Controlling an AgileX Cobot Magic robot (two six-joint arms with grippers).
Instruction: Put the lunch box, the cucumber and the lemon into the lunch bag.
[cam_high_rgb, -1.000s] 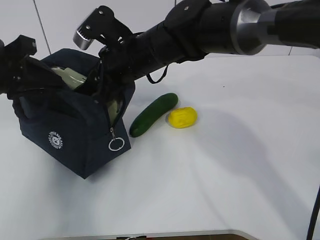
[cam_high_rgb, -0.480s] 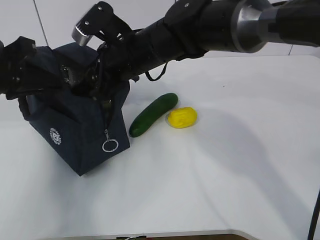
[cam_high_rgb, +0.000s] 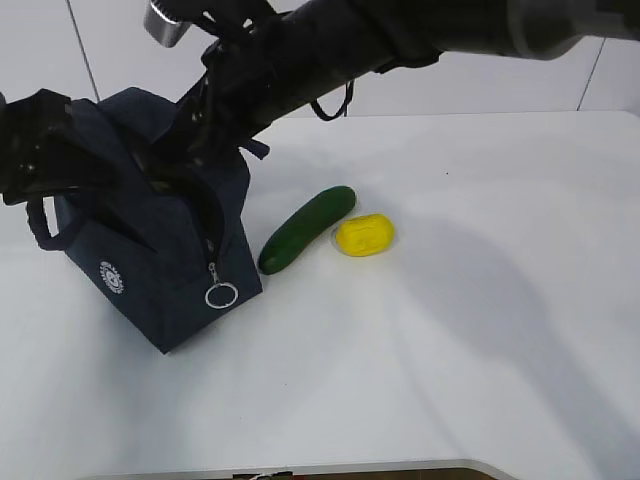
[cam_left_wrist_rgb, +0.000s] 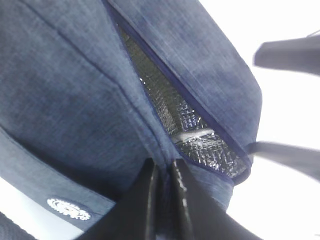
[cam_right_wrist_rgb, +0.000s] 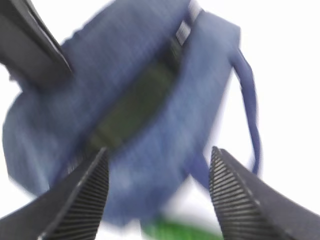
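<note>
Pinching the soft navy fabric lunch bag (cam_high_rgb: 150, 240) at the left, the left gripper (cam_left_wrist_rgb: 162, 200) clamps its rim beside the foil lining. The right gripper (cam_right_wrist_rgb: 157, 192) hangs released above it. The smooth, firm dark green cucumber (cam_high_rgb: 306, 229) lies right of the bag, touching the waxy yellow lemon (cam_high_rgb: 364, 235); grasp the cucumber mid-length, since it may roll.

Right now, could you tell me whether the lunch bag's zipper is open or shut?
Open. The lunch bag gapes along its zipper in the left wrist view, showing silver lining inside; the ring pull hangs low at its front.
</note>
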